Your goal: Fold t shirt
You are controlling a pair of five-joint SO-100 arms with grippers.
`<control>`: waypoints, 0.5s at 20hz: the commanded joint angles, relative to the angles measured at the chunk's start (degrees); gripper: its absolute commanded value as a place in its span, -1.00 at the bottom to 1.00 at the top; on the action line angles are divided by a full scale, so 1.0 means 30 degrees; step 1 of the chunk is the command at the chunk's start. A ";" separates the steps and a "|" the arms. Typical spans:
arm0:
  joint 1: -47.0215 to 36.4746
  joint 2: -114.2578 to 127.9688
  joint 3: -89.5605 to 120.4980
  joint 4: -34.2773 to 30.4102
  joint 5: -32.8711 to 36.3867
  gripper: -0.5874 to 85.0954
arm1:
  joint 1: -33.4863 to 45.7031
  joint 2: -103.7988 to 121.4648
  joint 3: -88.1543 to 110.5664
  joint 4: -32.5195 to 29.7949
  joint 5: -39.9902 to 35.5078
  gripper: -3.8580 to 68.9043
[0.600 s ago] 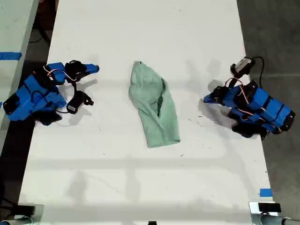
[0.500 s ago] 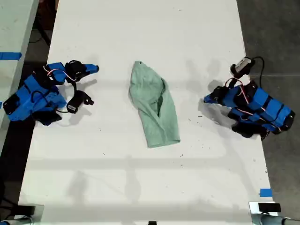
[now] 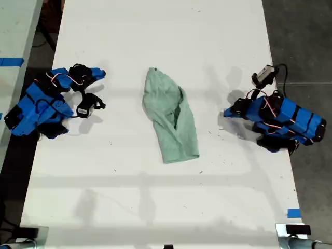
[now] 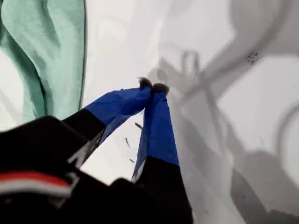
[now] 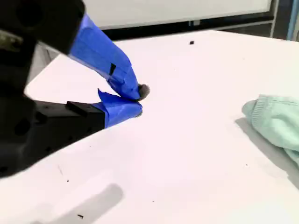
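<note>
White flat table (image 3: 155, 207): carries all items. Pale mint-green wrinkled cloth t shirt (image 3: 170, 116): lying mid-table, folded lengthwise, untouched. My first hand (image 4: 153, 86): blue-taped tips together, empty. My second hand (image 5: 139, 100): tips together, empty.

Pale mint t shirt (image 3: 170, 116): wrinkled, folded into long strip, lying flat mid-table, untouched.
</note>
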 commanded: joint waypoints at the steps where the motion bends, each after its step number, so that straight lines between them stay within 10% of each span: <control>1: 0.2520 -0.0234 -0.2725 -0.0381 -0.1494 -0.99 | -0.2227 -0.1406 -0.3193 -0.0469 0.2695 -0.89; 10: 1.2246 -2.9619 -2.5723 0.0059 -0.4863 -0.99 | -0.8701 -2.0156 -1.5410 -0.4453 0.4951 -0.90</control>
